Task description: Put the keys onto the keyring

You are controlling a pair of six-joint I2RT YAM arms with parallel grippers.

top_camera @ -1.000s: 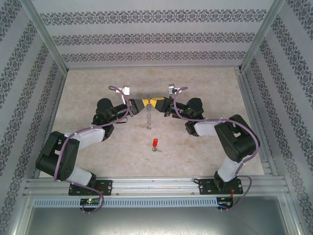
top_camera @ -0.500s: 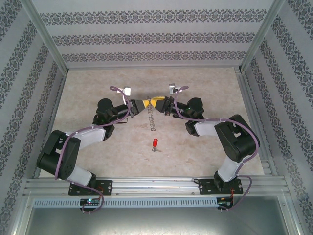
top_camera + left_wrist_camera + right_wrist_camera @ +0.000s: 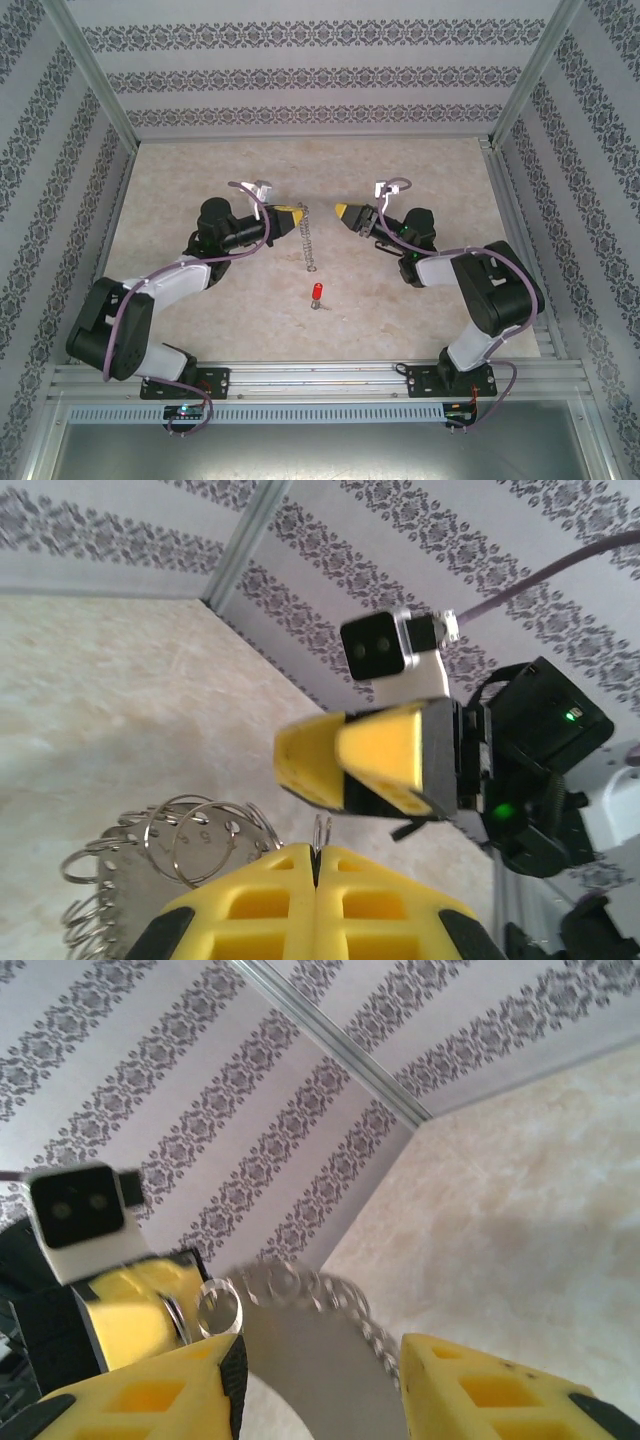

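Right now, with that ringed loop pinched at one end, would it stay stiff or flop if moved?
Probably stiff: the keyring sticks out as a flat hoop from the shut left end effector. Its loose wire rings would likely swing and could snag. It seems light, since a fingertip pinch holds it.

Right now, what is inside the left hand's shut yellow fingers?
A thin silver wire of the grey stiff loop fringed with small metal rings pokes out of the left hand, pinched. The rest hangs beside it. The fingers hide the pinched part.
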